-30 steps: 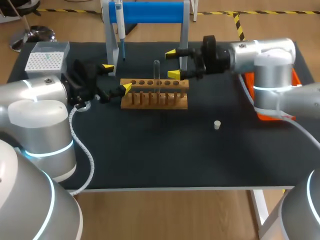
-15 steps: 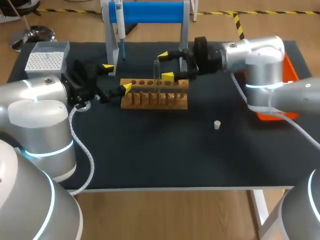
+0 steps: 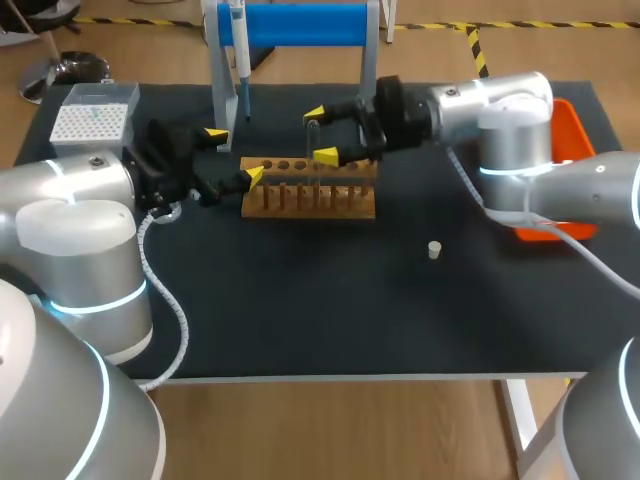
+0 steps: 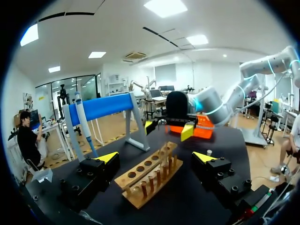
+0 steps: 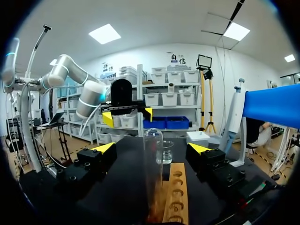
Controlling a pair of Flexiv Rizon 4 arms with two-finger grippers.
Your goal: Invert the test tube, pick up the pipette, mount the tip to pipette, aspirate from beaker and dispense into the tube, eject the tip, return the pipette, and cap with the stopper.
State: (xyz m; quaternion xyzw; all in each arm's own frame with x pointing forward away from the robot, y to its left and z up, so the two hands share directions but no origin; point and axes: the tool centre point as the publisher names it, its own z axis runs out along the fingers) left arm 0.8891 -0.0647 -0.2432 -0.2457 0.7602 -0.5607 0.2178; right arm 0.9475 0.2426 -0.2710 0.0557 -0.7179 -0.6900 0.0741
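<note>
Your right end effector [image 3: 320, 134] comes in sideways over the light wooden test tube rack [image 3: 310, 187]. Its yellow-tipped fingers are spread, one on each side of the clear glass test tube [image 3: 314, 145] and touching neither side. The tube stands upright in a hole near the rack's middle. Its rounded end appears to be on top, which would explain the side-on approach: a grip on the barrel lets the wrist turn it over.

Your left end effector [image 3: 234, 155] is also open and sits at the rack's left end, probably to steady it.

The blue-and-white pipette [image 3: 238, 50] hangs on the blue-barred stand [image 3: 300, 22] behind the rack, handy for the next step. The small white stopper [image 3: 434, 250] lies in front of the rack and to its right. The white tip box [image 3: 92, 120] is well left of the rack, and the small glass beaker [image 5: 165, 152] is just past that same end.

The black bench [image 3: 300, 300] is matte and flat, and an orange tray [image 3: 575, 150] sits right of the rack.
</note>
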